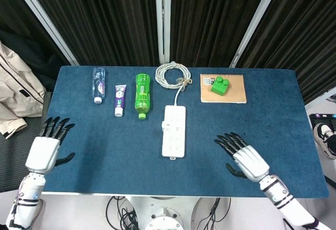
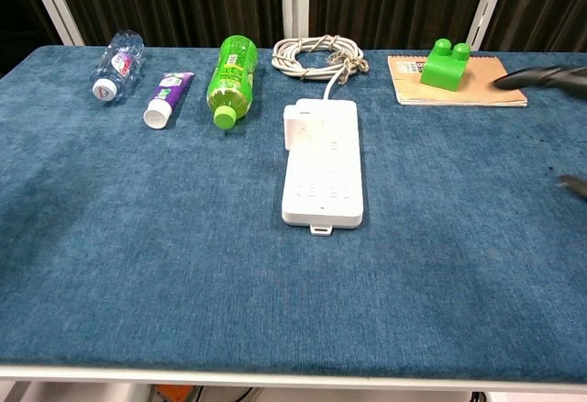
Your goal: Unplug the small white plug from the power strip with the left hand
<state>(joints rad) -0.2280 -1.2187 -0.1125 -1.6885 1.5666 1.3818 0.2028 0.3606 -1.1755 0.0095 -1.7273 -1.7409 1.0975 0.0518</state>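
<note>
In power strip [image 1: 174,131] — white plug [image 1: 165,125].

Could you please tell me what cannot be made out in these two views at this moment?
- Left hand: out of frame in the chest view.
- Right hand: in the chest view only dark fingertips show, cut off by the right edge.
- White plug on the power strip: too small in the head view to tell from the strip.
- Labels on the clear bottle and tube: too small to read.
</note>
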